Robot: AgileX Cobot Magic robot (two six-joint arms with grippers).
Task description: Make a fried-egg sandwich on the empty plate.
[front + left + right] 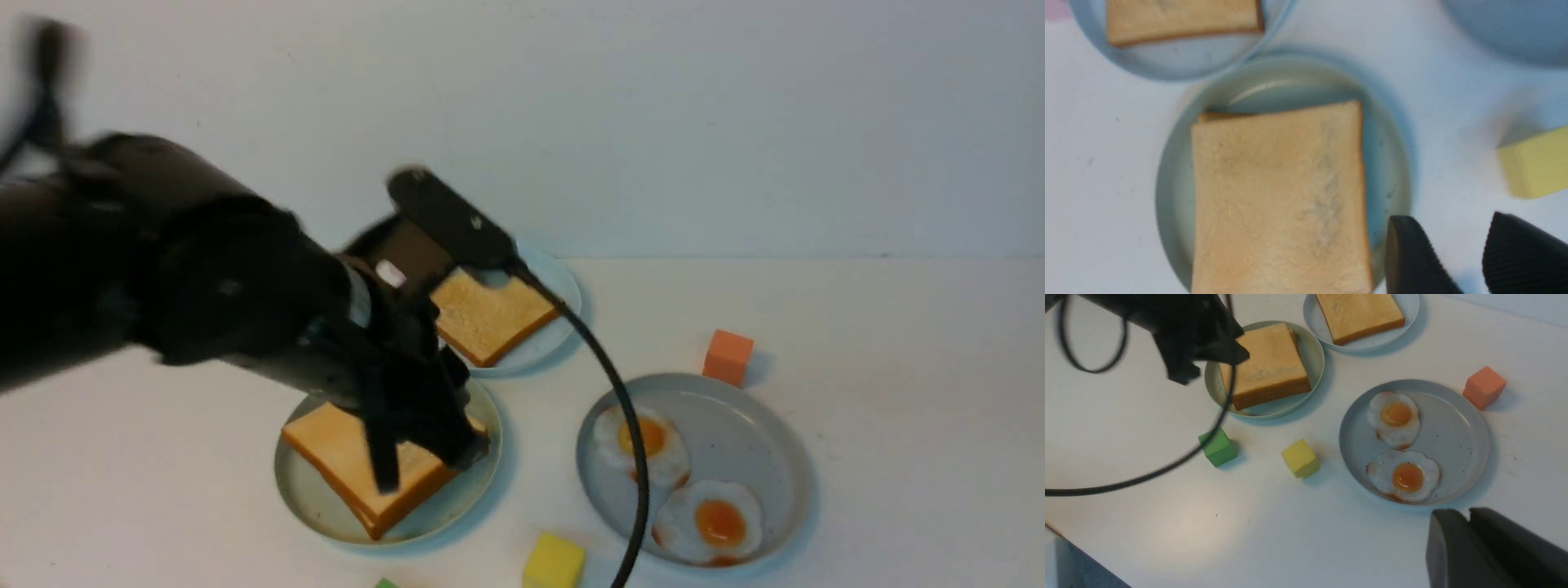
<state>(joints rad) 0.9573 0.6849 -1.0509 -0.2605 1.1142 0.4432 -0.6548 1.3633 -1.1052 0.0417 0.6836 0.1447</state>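
Note:
Two golden toast slices lie stacked (351, 457) on the pale mint plate (310, 502); they also show in the right wrist view (1265, 363). No egg shows between them. My left gripper (429, 465) is open and empty, well above the stack. In the left wrist view its fingertips (1400, 232) stand beside the plate's rim (1171, 196) and the top slice (1278, 196). My right gripper (1468, 516) is shut and empty, above bare table near the grey-blue plate (1457, 428). It is out of the front view.
Two fried eggs (645, 441) (710, 523) lie on the grey-blue plate (751, 441). A single toast (490, 314) sits on the light-blue plate (563, 290) behind. Orange cube (727, 357), yellow cube (553, 562) and green cube (1218, 447) stand about. The left arm's cable (633, 457) crosses the egg plate.

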